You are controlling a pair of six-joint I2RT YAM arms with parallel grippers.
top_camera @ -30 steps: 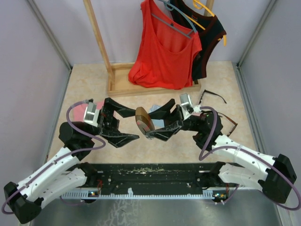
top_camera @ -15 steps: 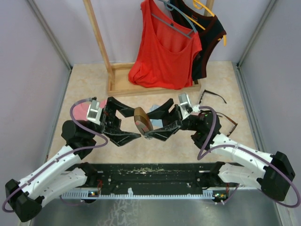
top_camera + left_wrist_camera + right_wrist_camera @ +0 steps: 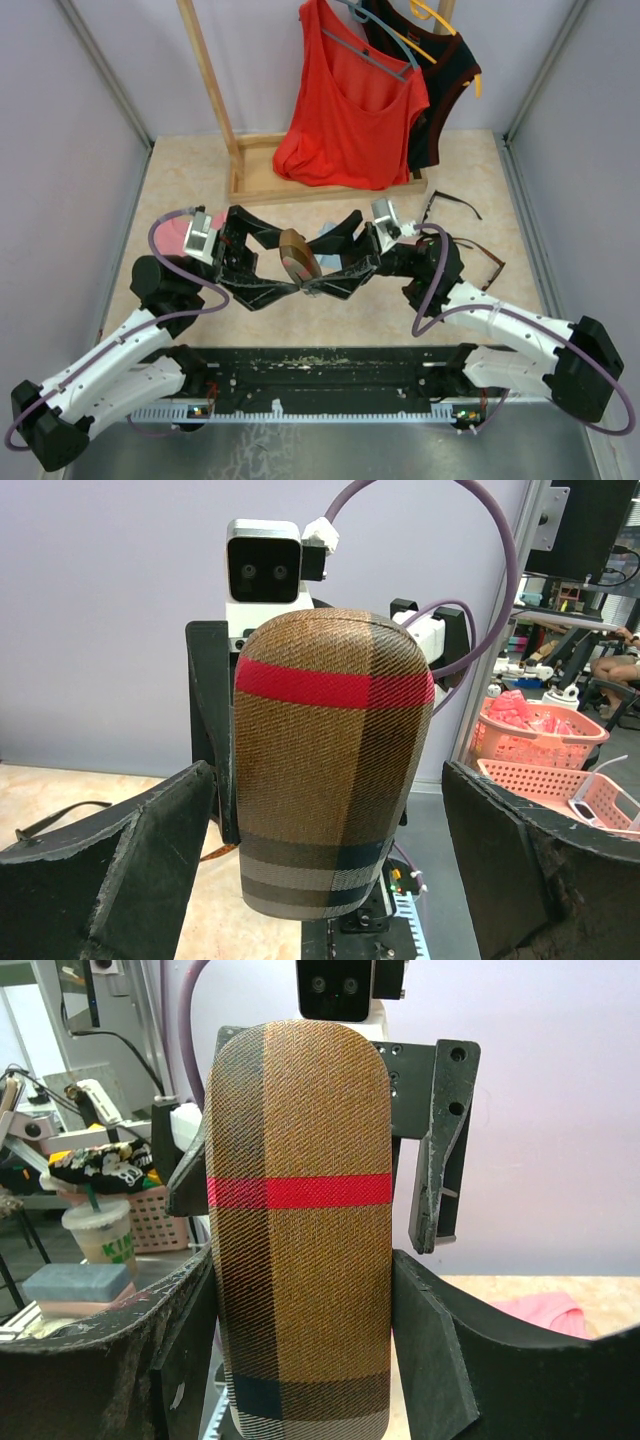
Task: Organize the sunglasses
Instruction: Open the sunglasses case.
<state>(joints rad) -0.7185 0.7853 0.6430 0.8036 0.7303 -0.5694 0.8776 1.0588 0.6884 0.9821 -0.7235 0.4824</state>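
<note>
The right gripper (image 3: pixel 318 265), clamped on the plaid case (image 3: pixel 297 255), has carried it leftward between the wide-open, empty fingers of the left gripper (image 3: pixel 282 262); probably ready for opening; the black sunglasses (image 3: pixel 452 204) and brown sunglasses (image 3: pixel 488 258) lie untouched on the table (image 3: pixel 200 170), far right.

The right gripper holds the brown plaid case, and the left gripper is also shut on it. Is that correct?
Not quite. The right gripper does hold the brown plaid case, but the left gripper is open. In the left wrist view its fingers stand apart from the case, with a gap on each side.
</note>
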